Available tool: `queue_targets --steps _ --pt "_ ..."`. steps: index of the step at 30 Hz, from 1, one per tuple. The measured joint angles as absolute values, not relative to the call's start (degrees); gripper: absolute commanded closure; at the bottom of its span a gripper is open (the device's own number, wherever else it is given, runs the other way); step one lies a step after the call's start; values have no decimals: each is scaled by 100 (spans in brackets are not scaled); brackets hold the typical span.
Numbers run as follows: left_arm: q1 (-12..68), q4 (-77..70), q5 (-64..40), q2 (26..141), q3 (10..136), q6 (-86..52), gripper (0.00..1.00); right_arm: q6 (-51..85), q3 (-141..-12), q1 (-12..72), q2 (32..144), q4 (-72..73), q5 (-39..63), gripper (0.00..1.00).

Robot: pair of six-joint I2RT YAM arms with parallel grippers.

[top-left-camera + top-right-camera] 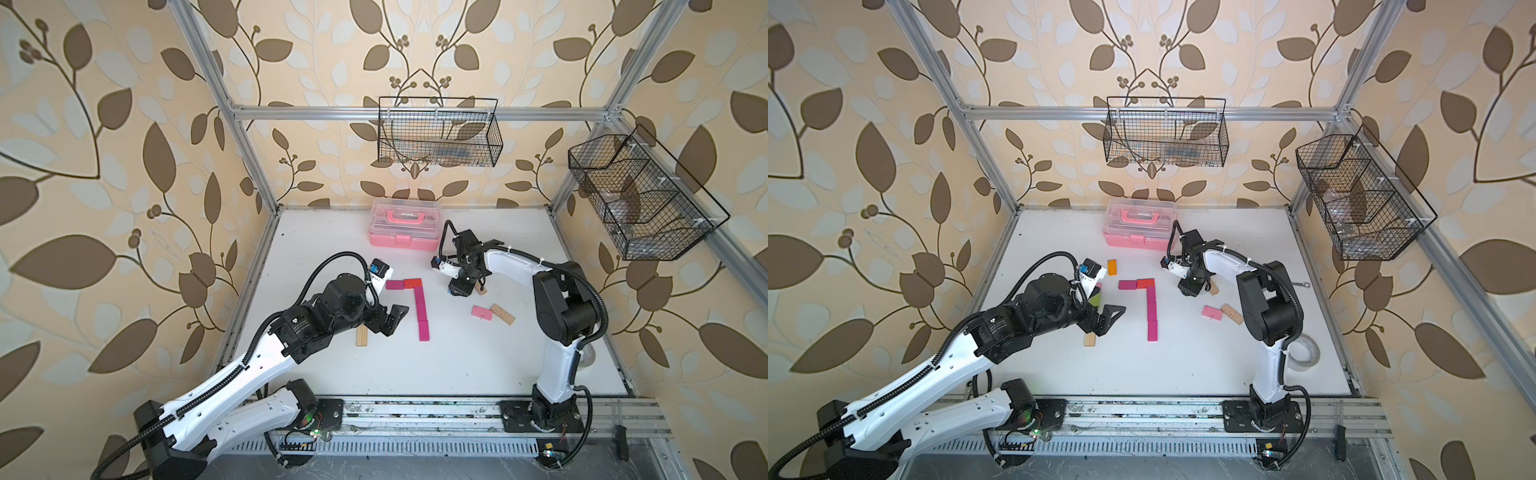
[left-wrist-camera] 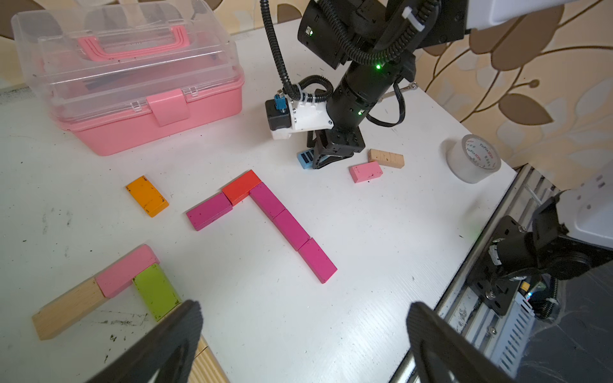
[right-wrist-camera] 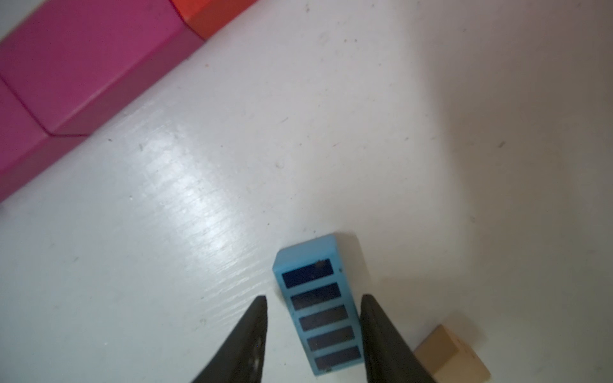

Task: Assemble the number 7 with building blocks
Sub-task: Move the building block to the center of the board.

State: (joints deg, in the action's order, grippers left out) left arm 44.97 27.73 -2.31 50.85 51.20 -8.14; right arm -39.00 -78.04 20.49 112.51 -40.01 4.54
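**Top views.** White tabletop.
- The number 7 lies flat at its centre. One magenta block and one red block form the bar. Three magenta blocks run end to end down from the red end.
- Left gripper hovers just left of the stem, with its fingers spread wide and holding nothing.
- Right gripper points down, right of the bar.
- A light pink block and a plain wood block touch each other, right of the stem.
- An orange block lies alone, left of the bar.
- Pink plastic case at the back, lid shut.
- Tape roll by the right arm's base.

**Left wrist view.** A second pink block, a lime green block and a long wood block lie joined, apart from the 7.

**Right wrist view.** A blue-striped block lies on the tabletop between the right fingers. The fingers are part-spread astride it, with a gap showing at one side. A wood block corner shows just beside.
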Motion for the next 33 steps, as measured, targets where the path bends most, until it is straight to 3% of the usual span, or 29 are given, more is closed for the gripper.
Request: queue_targets --steps 20,33 --pt "4499 3015 -167 4969 5028 -919 1 -5295 -8291 1848 11592 -4329 196 69" --pt "4499 3948 -207 4696 5253 -926 1 -6418 -9325 1883 12164 -4405 386 69"
